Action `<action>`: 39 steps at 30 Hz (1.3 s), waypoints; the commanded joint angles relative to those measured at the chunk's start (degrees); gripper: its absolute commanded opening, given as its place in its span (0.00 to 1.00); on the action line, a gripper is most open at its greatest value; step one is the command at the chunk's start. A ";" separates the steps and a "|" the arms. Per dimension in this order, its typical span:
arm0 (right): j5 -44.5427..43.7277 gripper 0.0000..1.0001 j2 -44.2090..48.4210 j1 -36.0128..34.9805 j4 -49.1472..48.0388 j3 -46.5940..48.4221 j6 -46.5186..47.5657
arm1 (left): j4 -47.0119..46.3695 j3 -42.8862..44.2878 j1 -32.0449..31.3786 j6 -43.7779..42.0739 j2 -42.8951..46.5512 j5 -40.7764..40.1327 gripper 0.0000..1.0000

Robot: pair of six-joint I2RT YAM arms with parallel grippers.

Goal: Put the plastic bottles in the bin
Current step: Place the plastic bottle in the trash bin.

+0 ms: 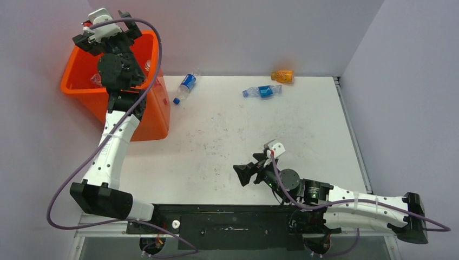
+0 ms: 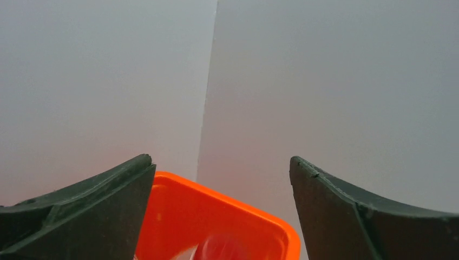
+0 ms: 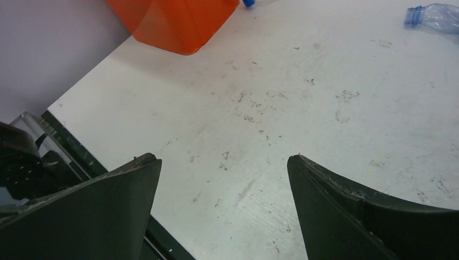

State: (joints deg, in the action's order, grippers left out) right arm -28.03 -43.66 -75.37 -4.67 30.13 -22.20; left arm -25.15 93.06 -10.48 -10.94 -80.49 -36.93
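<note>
1. My left hand (image 2: 221, 162) hangs over the bin (image 1: 157, 108), at the far left corner of the table (image 1: 216, 146). In its wrist view the two dark fingers (image 2: 92, 211) stand well apart, with nothing pinched between them.
2. Below that gap I see the orange rim and inside of the bin, and in it a blurred red and clear shape (image 2: 216, 248). It is too smeared for me to call it more than that.
3. From the top camera, the left arm covers most of the bin's mouth. Bits of clear plastic (image 1: 147, 66) show past it inside the bin.
4. Three plastic bottles lie on the table outside the bin. A clear one with a blue label (image 1: 187, 84) lies on its side just right of the bin, blue cap toward me.
5. A second clear bottle with a blue label (image 1: 263, 91) lies near the far edge, right of middle. An orange bottle (image 1: 283, 76) lies just behind it against the back wall.
6. My right hand (image 3: 224, 157) is well above the near part of the table, well apart from all three bottles. Its fingers (image 3: 346, 211) are spread wide and hold nothing; only scuffed white tabletop shows between them.
</note>
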 commanded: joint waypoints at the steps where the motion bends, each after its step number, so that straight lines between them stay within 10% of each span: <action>1: 0.68 0.90 -1.58 6.20 0.00 1.39 -2.76 | -8.49 -0.83 -1.85 -0.21 2.12 -3.02 0.96; 16: 5.72 0.90 -28.25 45.31 -18.34 7.12 -33.02 | 4.28 -28.74 -36.59 5.71 28.57 9.03 0.96; 28: 12.03 0.90 -57.02 58.19 -28.17 23.06 -46.75 | 13.46 -57.13 -39.18 22.29 46.96 17.89 0.96; 39: 13.07 0.96 -78.88 58.77 -23.19 43.82 -54.89 | 16.46 -61.82 -39.49 23.55 51.94 16.98 0.96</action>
State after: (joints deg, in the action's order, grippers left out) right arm -14.35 -118.87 -16.51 -28.12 67.90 -72.53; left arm -8.01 31.40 -49.56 11.42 -28.56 -20.32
